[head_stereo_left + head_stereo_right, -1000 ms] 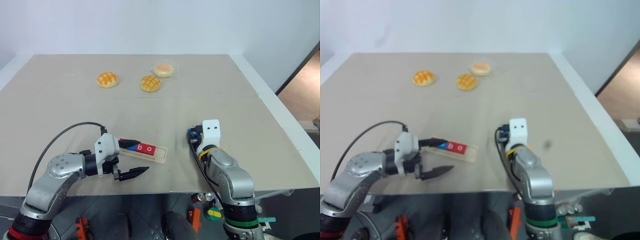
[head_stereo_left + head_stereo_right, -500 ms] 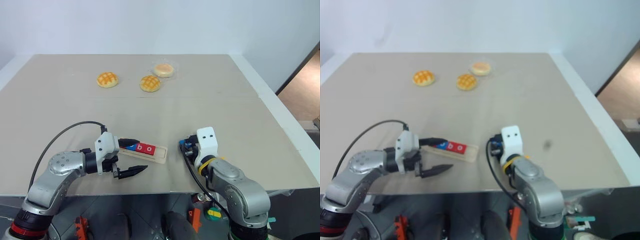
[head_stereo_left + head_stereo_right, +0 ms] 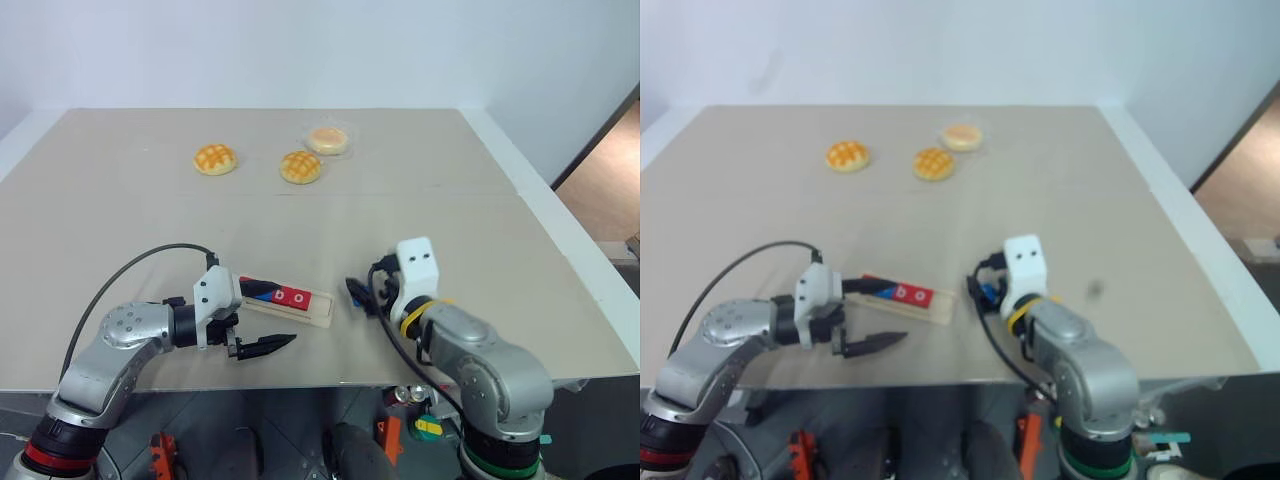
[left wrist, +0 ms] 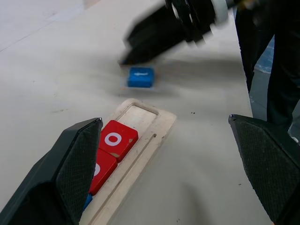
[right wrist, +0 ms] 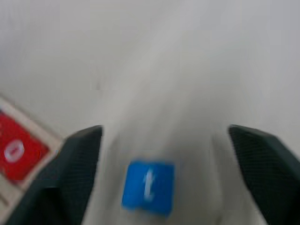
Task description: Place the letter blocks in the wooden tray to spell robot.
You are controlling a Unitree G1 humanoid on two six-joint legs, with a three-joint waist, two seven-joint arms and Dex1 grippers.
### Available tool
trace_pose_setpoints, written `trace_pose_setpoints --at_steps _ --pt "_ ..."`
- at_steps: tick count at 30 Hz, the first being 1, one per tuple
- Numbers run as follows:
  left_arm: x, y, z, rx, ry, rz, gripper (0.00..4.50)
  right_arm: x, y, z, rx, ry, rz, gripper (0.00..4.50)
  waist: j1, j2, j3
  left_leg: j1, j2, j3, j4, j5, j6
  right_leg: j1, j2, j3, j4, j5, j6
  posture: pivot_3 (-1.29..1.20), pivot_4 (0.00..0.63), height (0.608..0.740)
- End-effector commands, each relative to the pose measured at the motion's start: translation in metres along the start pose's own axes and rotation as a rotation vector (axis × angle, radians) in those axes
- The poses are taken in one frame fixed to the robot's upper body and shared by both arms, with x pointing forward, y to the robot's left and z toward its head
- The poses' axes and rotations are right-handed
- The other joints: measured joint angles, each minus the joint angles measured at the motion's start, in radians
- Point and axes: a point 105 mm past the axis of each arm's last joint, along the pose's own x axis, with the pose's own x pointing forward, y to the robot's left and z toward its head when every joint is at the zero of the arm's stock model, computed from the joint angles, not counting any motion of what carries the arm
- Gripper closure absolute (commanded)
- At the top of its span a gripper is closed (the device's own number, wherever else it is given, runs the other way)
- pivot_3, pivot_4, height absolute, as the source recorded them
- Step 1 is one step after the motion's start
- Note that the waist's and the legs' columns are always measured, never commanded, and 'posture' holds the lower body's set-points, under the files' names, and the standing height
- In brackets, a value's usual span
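Observation:
The wooden tray (image 3: 318, 311) lies near the table's front edge and holds a blue block (image 3: 262, 292) and two red letter blocks (image 3: 290, 297) reading b and o. The slot at its right end (image 4: 138, 116) is bare. My left gripper (image 3: 278, 314) is open and straddles the tray's left end, one finger over it and the other in front. A blue t block (image 5: 149, 185) lies flat on the table just right of the tray and shows again in the left wrist view (image 4: 140, 77). My right gripper (image 3: 357, 292) hovers above it, open, with nothing in it.
Three round buns sit far back on the table: one (image 3: 215, 159) at the left, one (image 3: 300, 167) in the middle, and one (image 3: 328, 140) in clear wrap. The table's front edge (image 3: 330, 377) runs just in front of both grippers.
My right gripper has swung left toward the tray's right end, risen and opened. The blue t block has left its jaws and lies on the table. The left arm has kept still.

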Motion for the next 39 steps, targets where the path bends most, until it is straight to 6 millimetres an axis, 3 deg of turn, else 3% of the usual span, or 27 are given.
trace_pose_setpoints --at_steps 1,10,19,29,30,31,33,34,37,39 --pt "0.001 0.002 0.009 0.047 -0.033 -0.007 0.0 0.002 -0.017 0.028 -0.124 -0.089 0.14 0.07 0.0 0.0 0.0 0.0 0.0 0.0 0.0 0.0 0.0 0.0 0.0 0.0 -0.001 0.0 0.0 0.0 0.15 0.74" --pt "0.007 0.0 0.019 0.05 -0.066 -0.05 0.0 0.01 -0.007 -0.013 -0.387 0.012 0.776 0.07 -0.001 0.0 0.0 0.0 0.0 0.0 -0.001 -0.003 0.006 0.001 0.001 0.0 -0.004 0.0 0.005 0.0 0.15 0.74" --pt "0.002 -0.002 0.016 0.058 -0.042 -0.025 0.0 0.025 -0.015 -0.024 -0.522 0.052 0.913 0.07 0.001 0.0 0.0 0.0 0.0 0.0 0.0 -0.003 0.006 0.002 0.001 0.0 -0.003 0.001 0.005 0.0 0.15 0.74" --pt "0.001 0.0 0.016 0.059 -0.029 -0.004 0.0 0.013 -0.01 -0.054 -0.505 0.121 0.993 0.07 0.002 0.0 0.0 0.0 0.0 0.0 0.001 -0.003 0.006 0.002 0.0 0.0 -0.002 0.001 0.005 0.0 0.15 0.74" --pt "0.001 0.0 0.016 0.06 -0.029 -0.004 0.0 0.014 -0.01 -0.054 -0.506 0.114 0.986 0.46 0.002 0.0 0.0 0.001 0.0 0.0 0.001 -0.003 0.006 0.002 0.0 0.0 -0.001 0.001 0.005 0.0 0.15 0.74" --pt "0.001 0.0 0.016 0.06 -0.03 -0.005 0.0 0.014 -0.01 -0.054 -0.503 0.11 0.979 0.46 0.002 0.0 0.0 0.001 0.0 0.0 0.001 -0.003 0.006 0.002 0.0 0.0 -0.001 0.001 0.005 0.0 0.15 0.74" --pt "0.002 0.001 0.017 0.062 -0.033 -0.008 0.0 0.015 -0.011 -0.054 -0.496 0.101 0.959 1.04 0.002 0.0 0.0 0.001 0.0 0.0 0.001 -0.003 0.006 0.002 0.001 0.0 -0.001 0.001 0.005 0.0 0.15 0.74" --pt "0.003 0.001 0.017 0.063 -0.035 -0.009 0.0 0.015 -0.011 -0.055 -0.487 0.102 0.954 1.72 0.002 0.0 0.0 0.002 0.0 0.0 0.002 -0.003 0.006 0.003 0.001 0.0 0.0 0.001 0.005 0.0 0.15 0.74" --pt "0.004 0.002 0.018 0.063 -0.04 -0.013 0.0 0.015 -0.011 -0.056 -0.457 0.104 0.928 2.75 0.002 0.0 0.0 0.002 0.0 0.0 0.002 -0.003 0.005 0.003 0.001 0.0 0.0 0.001 0.005 0.0 0.15 0.74" --pt "0.005 0.002 0.019 0.066 -0.039 -0.015 0.0 0.015 -0.011 -0.057 -0.453 0.107 0.913 2.75 0.003 0.0 0.0 0.002 0.0 0.0 0.002 -0.003 0.005 0.003 0.001 0.0 0.0 0.001 0.005 0.0 0.15 0.74"
